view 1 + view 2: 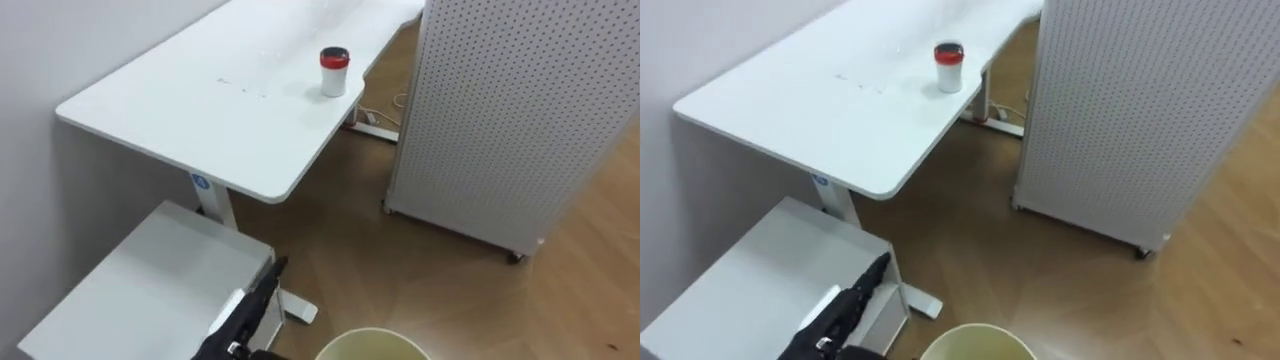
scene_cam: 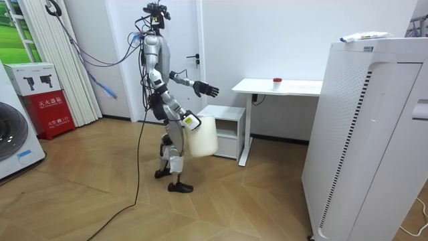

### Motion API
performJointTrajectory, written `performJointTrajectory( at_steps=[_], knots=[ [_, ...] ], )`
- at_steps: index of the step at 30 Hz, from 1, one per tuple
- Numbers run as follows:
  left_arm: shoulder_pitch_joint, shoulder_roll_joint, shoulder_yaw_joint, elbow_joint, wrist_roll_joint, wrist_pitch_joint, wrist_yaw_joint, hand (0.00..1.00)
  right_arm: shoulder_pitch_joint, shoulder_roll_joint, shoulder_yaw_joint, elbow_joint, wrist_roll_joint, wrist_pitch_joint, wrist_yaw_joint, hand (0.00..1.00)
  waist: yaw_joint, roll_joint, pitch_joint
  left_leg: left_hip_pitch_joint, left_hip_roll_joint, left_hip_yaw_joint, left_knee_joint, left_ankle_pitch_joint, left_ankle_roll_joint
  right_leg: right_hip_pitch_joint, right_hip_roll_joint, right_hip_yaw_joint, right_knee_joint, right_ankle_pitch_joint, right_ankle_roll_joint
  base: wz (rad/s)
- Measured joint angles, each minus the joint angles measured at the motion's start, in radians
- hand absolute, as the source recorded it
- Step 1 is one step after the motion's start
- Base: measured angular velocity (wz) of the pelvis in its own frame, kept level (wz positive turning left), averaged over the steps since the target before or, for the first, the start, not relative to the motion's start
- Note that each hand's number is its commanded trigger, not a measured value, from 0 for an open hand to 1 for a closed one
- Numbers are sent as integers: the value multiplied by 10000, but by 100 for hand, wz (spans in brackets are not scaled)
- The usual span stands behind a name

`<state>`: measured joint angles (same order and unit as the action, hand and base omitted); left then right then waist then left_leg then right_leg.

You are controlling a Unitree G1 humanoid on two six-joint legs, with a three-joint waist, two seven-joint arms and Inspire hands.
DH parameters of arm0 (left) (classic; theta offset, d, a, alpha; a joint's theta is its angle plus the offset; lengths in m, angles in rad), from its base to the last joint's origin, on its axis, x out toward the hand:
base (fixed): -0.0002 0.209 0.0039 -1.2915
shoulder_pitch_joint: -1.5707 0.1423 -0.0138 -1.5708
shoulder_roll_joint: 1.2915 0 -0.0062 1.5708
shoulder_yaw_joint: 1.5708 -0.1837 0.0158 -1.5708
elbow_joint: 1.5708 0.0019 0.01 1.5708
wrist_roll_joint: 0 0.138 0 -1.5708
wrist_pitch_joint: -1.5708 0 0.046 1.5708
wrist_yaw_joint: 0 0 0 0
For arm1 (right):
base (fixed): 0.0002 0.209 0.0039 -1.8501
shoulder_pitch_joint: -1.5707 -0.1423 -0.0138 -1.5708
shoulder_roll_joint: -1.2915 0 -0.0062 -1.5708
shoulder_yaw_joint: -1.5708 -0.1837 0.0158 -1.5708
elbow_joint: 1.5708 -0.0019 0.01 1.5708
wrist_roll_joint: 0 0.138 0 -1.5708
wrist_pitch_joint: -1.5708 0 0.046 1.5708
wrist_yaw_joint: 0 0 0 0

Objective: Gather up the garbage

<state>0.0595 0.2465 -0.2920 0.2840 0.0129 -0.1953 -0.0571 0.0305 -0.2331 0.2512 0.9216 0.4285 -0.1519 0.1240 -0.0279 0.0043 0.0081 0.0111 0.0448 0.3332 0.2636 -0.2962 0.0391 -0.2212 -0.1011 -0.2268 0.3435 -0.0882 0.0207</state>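
Observation:
A small cup (image 1: pixel 334 71) with a red lid and band stands upright on the white desk (image 1: pixel 200 110), near its right edge; it appears as a red dot (image 2: pixel 277 81) in the room view. My left hand (image 1: pixel 255 305) reaches forward low over the white cabinet with straight fingers, well short of the cup; the room view shows this left hand (image 2: pixel 204 88) stretched out towards the desk. My right hand (image 2: pixel 189 122) hangs at my side, shut on the rim of a cream waste bin (image 2: pixel 201 136). The bin's rim (image 1: pixel 372 342) is at the bottom edge.
A low white cabinet (image 1: pixel 150 290) stands under the desk's near end. A white perforated panel on wheels (image 1: pixel 510 120) stands right of the desk, with wooden floor between them. A tall white appliance (image 2: pixel 368 134) stands at the room view's right.

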Motion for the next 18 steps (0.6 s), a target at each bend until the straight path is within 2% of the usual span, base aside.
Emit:
performJointTrajectory(
  at_steps=[5, 10, 14, 16, 18],
  knots=[
    [486, -67, 384, -1382, -37, -76, 579, 0, 221, -7, -35, -262, -119, 0, -20, 100, 36, -77, -50, 450, 134, 183, -277, 49, -90, 455, 207, -31, -362, 130, -79, -10],
    [499, -95, 753, -1446, -28, -110, 1226, 0, 320, -8, -145, -456, -370, 0, -3, 100, 14, -43, -37, 648, 287, 205, -360, 41, -197, 701, 398, -125, -565, 151, -113, -2],
    [497, -299, 1159, -1482, -5, -110, 1618, 0, 481, -4, -465, -724, -667, -2, 0, 100, 28, 13, -23, 689, 364, 192, -302, 37, -260, 725, 483, -233, -653, 130, -146, 0],
    [498, -305, 1232, -1491, -21, -110, 1750, 0, 504, 7, -461, -725, -770, -2, -9, 100, 28, 3, -24, 690, 393, 201, -162, 36, -260, 732, 482, -326, -597, 66, -210, -10],
    [497, -332, 1257, -1490, 4, -110, 2028, 0, 489, 13, -368, -731, -794, -1, 7, 100, 148, -70, -5, 666, 521, 386, 586, -56, -412, 751, 415, -837, -199, -230, -449, -37]
  ],
)
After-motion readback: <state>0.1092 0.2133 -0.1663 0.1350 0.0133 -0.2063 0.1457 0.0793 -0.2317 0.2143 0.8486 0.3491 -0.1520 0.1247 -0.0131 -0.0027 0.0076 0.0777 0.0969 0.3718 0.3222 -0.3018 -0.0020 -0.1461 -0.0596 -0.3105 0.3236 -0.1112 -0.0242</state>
